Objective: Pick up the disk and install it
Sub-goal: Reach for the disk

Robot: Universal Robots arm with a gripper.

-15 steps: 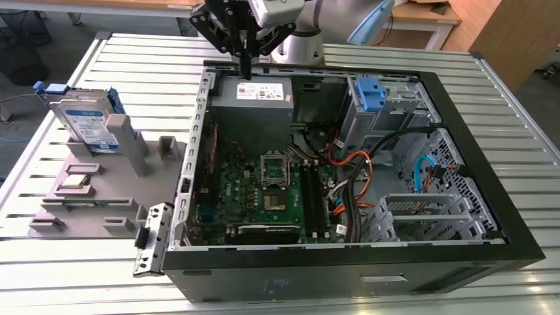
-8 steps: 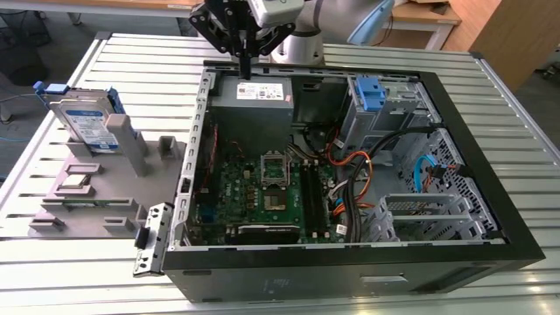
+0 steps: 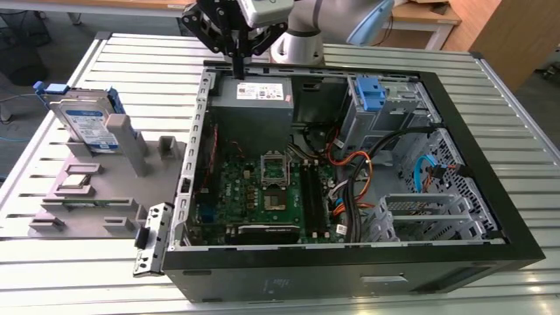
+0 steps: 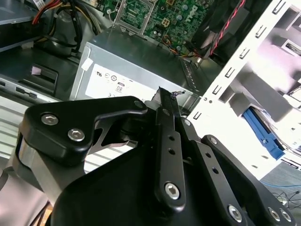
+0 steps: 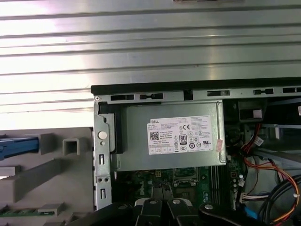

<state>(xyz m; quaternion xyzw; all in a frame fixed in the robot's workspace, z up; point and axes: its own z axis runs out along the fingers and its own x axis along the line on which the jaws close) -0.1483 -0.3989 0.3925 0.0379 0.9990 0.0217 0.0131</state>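
Gripper (image 3: 237, 74) hung just above the power-supply box (image 3: 254, 92), fingers pressed together. The disk (image 3: 86, 121) stood upright in the grey holder (image 3: 122, 191), well apart from that box.

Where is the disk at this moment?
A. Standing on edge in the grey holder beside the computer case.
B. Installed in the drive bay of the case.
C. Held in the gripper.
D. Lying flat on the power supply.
A: in the exterior view the disk stands on edge in the grey holder, outside the computer case, while the gripper hangs over the power supply.
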